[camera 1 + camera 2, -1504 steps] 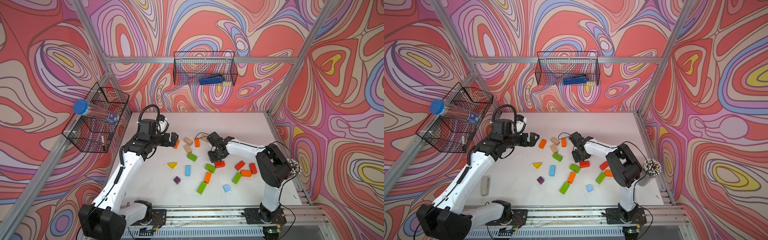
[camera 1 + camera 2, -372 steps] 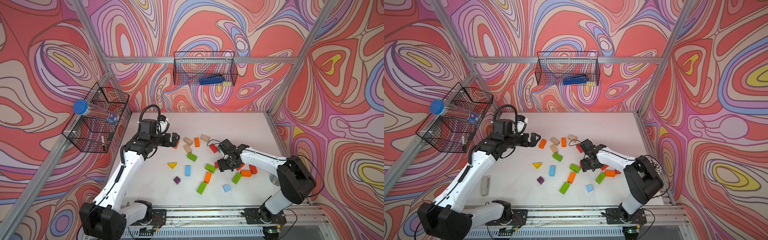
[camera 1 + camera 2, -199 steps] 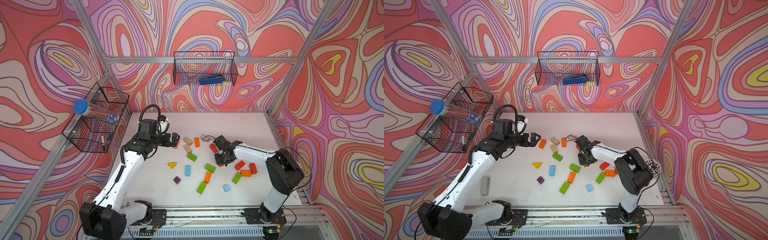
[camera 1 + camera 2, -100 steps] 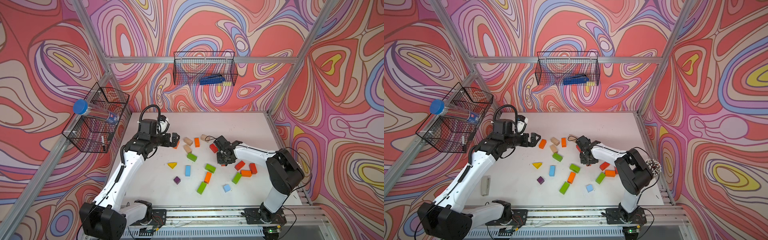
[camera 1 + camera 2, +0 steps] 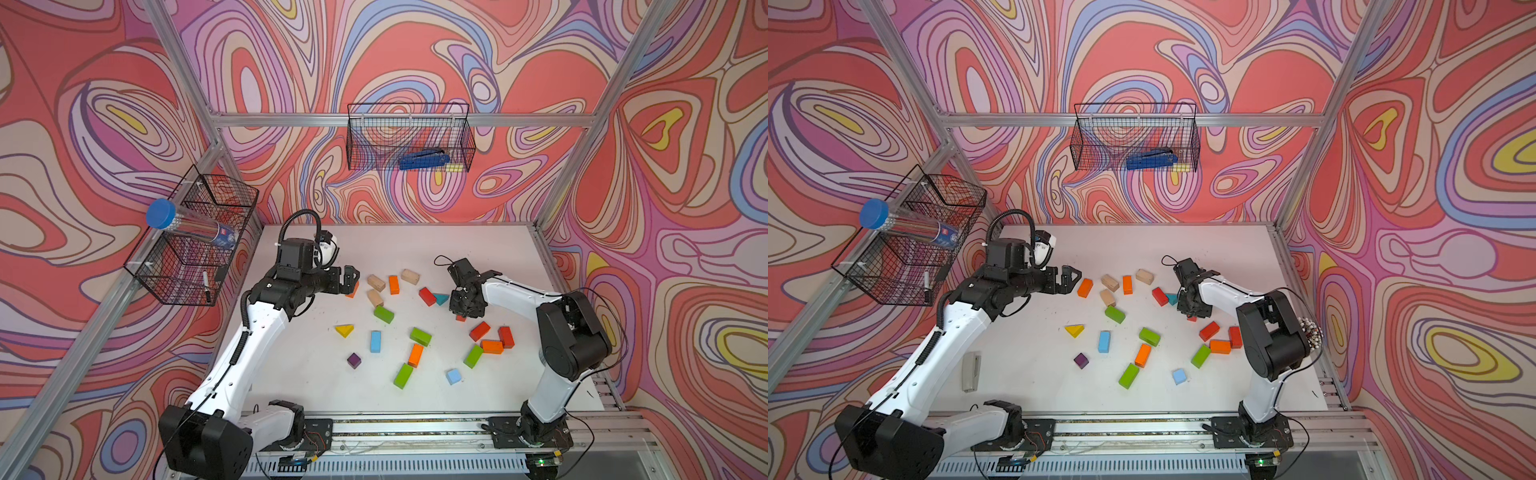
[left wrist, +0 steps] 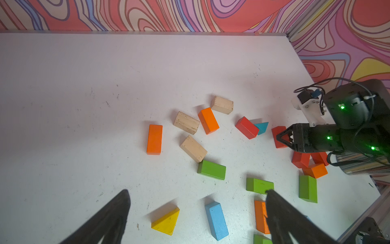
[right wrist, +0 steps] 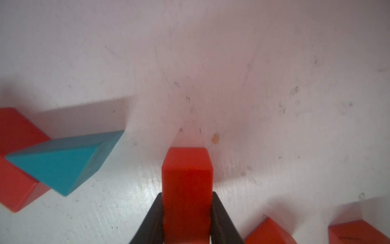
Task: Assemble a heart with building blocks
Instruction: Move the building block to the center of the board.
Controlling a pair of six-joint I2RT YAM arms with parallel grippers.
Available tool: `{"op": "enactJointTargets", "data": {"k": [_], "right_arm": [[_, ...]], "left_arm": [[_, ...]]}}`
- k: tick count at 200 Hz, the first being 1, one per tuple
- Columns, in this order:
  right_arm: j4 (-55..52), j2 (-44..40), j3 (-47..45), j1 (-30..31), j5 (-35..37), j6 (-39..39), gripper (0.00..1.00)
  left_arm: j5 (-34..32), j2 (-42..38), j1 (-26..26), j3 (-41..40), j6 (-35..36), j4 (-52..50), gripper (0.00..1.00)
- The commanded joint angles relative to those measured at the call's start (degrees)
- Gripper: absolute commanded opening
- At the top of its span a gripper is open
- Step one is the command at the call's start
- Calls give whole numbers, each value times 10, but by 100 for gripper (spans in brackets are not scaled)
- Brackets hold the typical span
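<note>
Loose blocks [image 5: 403, 375] lay scattered across the white table [image 5: 478, 249]. At mid-table, the right gripper [image 7: 186, 193] was clamped on a red block [image 7: 186, 169], near a teal triangle [image 7: 63, 160]. Further back, the left gripper [image 6: 197, 191] stood wide open.

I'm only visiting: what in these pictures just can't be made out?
Red block: right wrist view, near end lost between the fingers of the right gripper and the frame edge; top views, the gripper covers most of it.
Blue tool in back basket: top views, too small behind mesh.
Left gripper: left wrist view, edge cuts its fingers.
</note>
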Motion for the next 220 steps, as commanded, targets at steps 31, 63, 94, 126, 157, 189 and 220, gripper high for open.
{"op": "enactJointTargets", "data": {"k": [31,63,94,126,157,189,220], "right_arm": [[11,38,28,-15,-21,23,29],[26,15,15,-16,-30,16,48],[47,-35,-21,-16,-52,-4,53],[63,-80,-62,-16,-72,-30,49],[68,-77,-63,-15,-75,-41,46],[67,-63,-51,-19,-59,-33,43],[62,-69,-49,-19,-48,-24,40]], "left_arm": [[6,-1,-1,-2,-2,-5,100],[10,0,-1,-2,-3,-4,100],[13,0,-1,-1,-2,-4,100],[11,-2,-1,-2,-2,-4,100],[13,-1,0,-2,-2,-4,100],[12,-3,0,-4,-2,-4,100],[12,-3,-1,-4,-2,-3,100]]}}
